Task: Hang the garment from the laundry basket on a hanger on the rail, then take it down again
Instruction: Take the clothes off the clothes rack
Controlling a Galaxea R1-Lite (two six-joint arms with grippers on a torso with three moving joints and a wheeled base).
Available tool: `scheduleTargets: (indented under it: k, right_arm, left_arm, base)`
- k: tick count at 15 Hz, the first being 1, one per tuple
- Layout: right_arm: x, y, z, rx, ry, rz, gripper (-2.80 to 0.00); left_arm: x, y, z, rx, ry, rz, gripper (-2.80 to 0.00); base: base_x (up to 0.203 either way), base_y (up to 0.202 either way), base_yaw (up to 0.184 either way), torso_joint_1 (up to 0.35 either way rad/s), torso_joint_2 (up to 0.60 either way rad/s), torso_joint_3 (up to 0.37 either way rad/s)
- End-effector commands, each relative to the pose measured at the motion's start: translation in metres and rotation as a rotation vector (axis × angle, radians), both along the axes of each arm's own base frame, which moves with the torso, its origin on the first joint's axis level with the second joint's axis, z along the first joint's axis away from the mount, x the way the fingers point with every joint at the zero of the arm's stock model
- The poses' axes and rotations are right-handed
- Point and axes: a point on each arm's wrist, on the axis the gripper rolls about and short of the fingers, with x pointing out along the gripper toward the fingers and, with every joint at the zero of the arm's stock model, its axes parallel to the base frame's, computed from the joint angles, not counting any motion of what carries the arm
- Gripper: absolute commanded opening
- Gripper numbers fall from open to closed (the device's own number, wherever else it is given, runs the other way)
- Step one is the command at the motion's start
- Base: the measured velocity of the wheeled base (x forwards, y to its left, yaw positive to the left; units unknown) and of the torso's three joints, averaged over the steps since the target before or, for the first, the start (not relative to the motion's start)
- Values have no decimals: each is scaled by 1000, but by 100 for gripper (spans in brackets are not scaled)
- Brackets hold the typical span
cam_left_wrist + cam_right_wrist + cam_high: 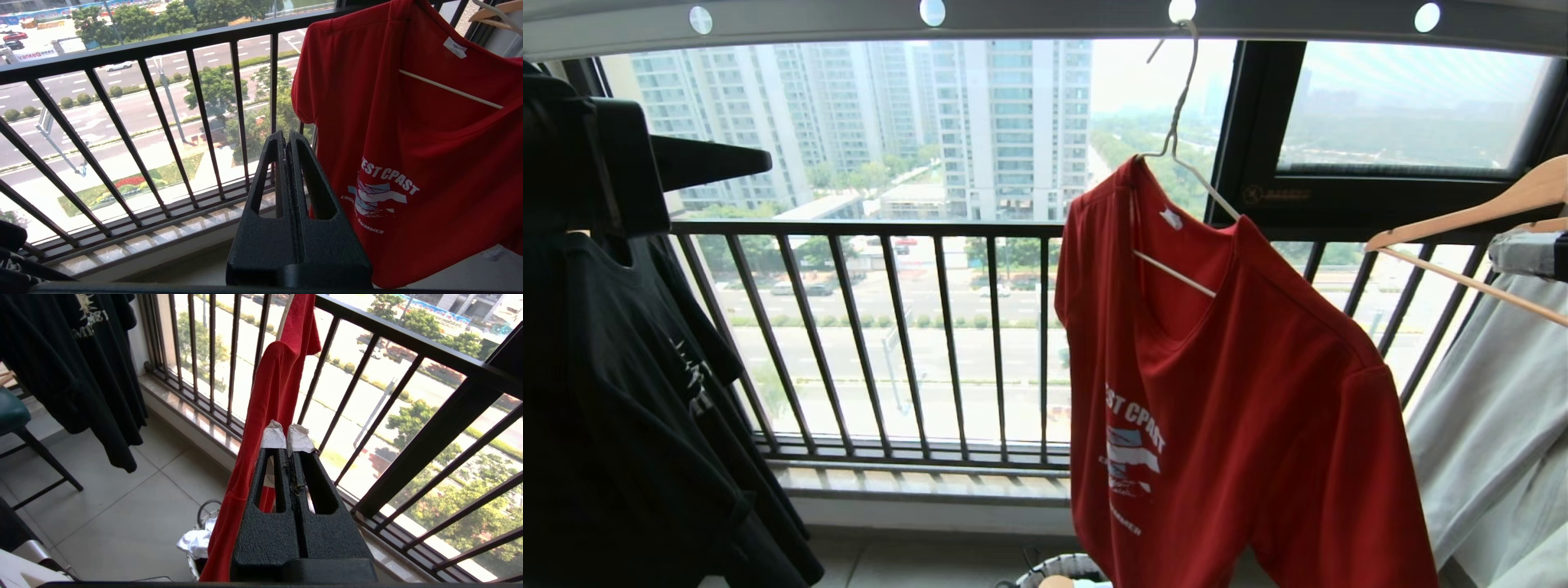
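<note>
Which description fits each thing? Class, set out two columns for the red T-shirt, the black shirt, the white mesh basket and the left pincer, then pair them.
Things:
1. red T-shirt
2. black shirt
3. white mesh basket
4. left pincer

Descriptions:
A. on the floor below the red garment
B. shut, holding nothing, in front of the window railing
C. on the wire hanger under the rail
D. hanging at the far left

Pairs: 1-C, 2-D, 3-A, 4-B

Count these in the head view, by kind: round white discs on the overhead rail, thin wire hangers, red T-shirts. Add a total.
White discs: 4
Wire hangers: 1
Red T-shirts: 1
Total: 6
</note>
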Motion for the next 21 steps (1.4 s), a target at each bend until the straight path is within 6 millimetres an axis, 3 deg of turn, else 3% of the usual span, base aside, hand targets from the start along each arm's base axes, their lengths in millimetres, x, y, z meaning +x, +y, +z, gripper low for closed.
scheduleTargets:
  k: [1, 11, 20, 21]
  right_arm:
    - [43, 19, 9, -36, 37, -24, 0]
    - [129, 80, 24, -142, -13, -61, 0]
    - [171, 108, 14, -99, -75, -158, 0]
    - [172, 108, 15, -93, -83, -162, -280]
  left_arm:
    - [1, -1, -1, 2, 3, -2, -280]
    - [0, -4, -2, 3, 8, -22, -280]
    - [1, -4, -2, 3, 8, -22, -280]
    - [1, -4, -2, 3, 8, -22, -280]
  base:
    - [0, 0, 0, 0, 0, 0]
    - [0, 0, 0, 0, 0, 0]
    - [0, 0, 0, 0, 0, 0]
    - [0, 0, 0, 0, 0, 0]
